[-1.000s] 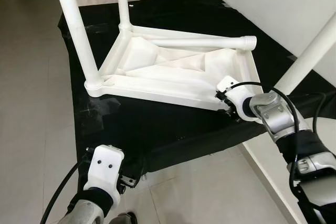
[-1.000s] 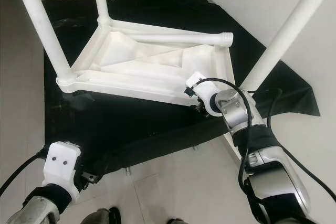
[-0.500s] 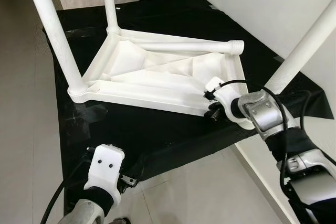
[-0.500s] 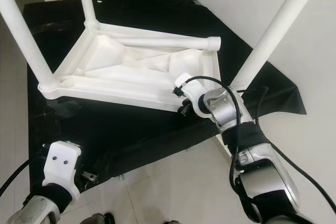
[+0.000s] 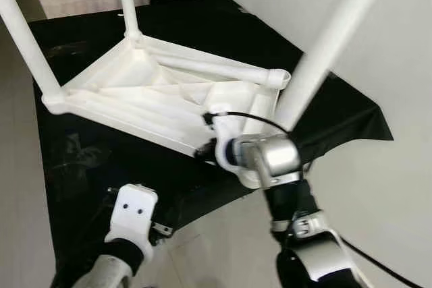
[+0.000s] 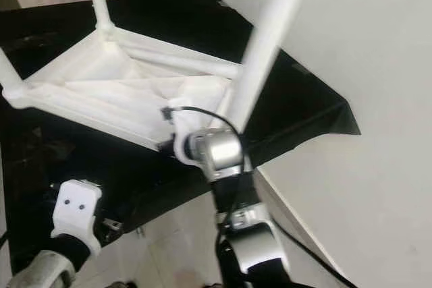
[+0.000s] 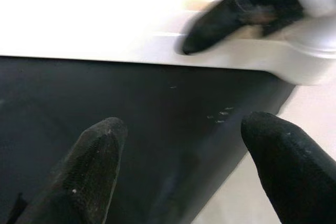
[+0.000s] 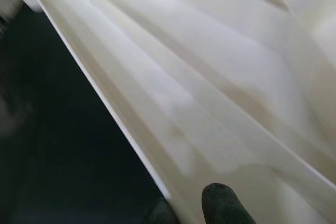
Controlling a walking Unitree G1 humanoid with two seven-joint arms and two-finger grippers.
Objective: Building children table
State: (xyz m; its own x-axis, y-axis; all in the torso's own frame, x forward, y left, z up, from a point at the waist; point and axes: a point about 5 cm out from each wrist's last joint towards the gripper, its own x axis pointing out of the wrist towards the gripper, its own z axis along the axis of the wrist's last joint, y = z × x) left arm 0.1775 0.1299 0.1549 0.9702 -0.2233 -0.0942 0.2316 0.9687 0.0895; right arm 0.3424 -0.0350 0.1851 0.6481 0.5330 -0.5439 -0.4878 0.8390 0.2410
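Upturned white table (image 5: 148, 92) on black cloth (image 5: 101, 160); my right gripper (image 5: 204, 148) clamps its near rim, slid toward 9 o'clock; left gripper (image 7: 184, 177) gaping at 7.

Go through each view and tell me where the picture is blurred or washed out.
Left eye view: soft throughout, the right gripper and nearest table leg smeared. Right eye view: the same softness, the tabletop pale and low in contrast. Left wrist view: the white top edge is blown out and the right gripper blurred. Right wrist view: hazy, the white ribs have soft edges.
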